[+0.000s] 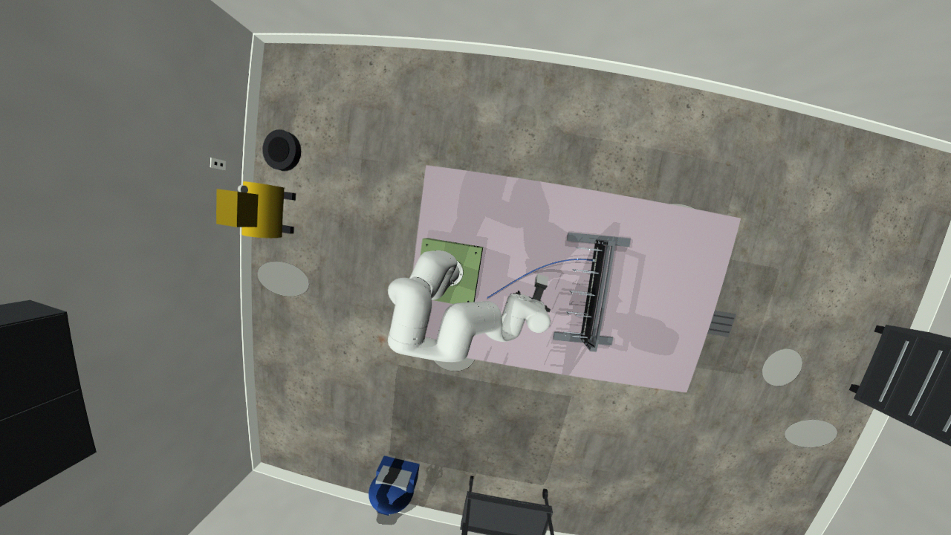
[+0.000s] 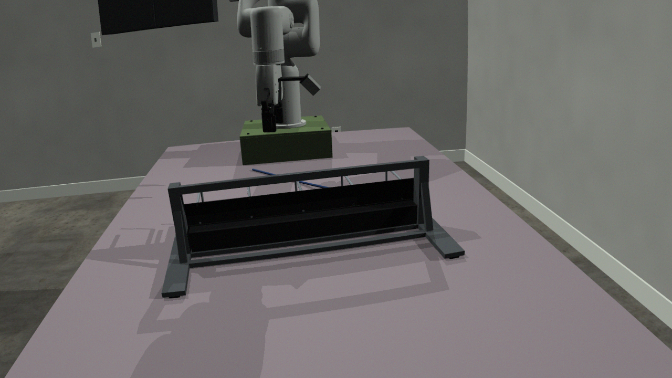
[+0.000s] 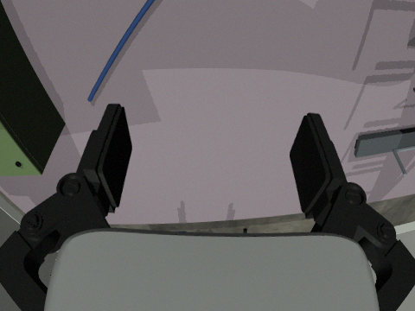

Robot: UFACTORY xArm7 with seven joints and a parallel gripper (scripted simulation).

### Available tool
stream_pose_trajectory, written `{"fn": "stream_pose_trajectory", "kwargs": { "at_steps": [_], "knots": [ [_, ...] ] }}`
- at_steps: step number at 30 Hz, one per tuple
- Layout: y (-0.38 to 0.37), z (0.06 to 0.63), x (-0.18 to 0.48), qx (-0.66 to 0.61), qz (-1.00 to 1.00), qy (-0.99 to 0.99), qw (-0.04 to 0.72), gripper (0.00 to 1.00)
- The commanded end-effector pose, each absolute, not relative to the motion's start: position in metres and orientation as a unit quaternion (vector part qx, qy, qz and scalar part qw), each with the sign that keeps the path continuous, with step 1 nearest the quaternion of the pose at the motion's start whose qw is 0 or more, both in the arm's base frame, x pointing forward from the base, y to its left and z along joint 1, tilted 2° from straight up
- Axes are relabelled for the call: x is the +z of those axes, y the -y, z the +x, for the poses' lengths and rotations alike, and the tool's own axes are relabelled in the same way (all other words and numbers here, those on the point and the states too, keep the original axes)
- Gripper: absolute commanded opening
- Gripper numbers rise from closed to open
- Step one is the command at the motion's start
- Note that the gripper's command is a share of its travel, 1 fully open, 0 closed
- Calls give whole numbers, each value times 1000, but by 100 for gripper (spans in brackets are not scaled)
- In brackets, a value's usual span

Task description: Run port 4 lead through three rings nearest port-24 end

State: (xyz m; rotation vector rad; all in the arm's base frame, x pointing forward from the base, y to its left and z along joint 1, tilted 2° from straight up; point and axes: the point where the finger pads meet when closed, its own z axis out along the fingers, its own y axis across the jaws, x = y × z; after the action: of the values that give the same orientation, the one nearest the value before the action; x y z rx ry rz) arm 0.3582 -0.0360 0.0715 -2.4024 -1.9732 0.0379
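Observation:
The dark rack (image 1: 591, 293) with the patch panel stands loose on the pink table, and I see its back in the exterior view (image 2: 300, 213). The blue lead (image 1: 532, 271) runs from the panel's far end in the overhead view and curves across the table toward the robot base. Its free end lies on the table (image 3: 92, 102). Thin grey rings (image 1: 573, 293) stick out of the rack's front. My gripper (image 3: 213, 128) (image 2: 270, 117) is open and empty. It hangs above the table between the base and the rack, with the lead off to its left and not touching it.
The green robot base (image 2: 285, 138) sits at the table's edge behind the gripper. A grey rack foot (image 3: 383, 144) shows at the right of the wrist view. On the floor are a yellow cart (image 1: 249, 209), a blue object (image 1: 393, 490) and dark cabinets.

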Motion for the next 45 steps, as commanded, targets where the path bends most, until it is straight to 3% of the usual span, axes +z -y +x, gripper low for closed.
{"fn": "stream_pose_trajectory", "kwargs": {
  "at_steps": [1,4,5,45],
  "knots": [
    [34,359,71,10,-771,637,16,100],
    [34,359,71,10,-771,637,16,100],
    [34,359,71,10,-771,637,16,0],
    [26,349,73,10,-812,583,16,0]
  ]
}}
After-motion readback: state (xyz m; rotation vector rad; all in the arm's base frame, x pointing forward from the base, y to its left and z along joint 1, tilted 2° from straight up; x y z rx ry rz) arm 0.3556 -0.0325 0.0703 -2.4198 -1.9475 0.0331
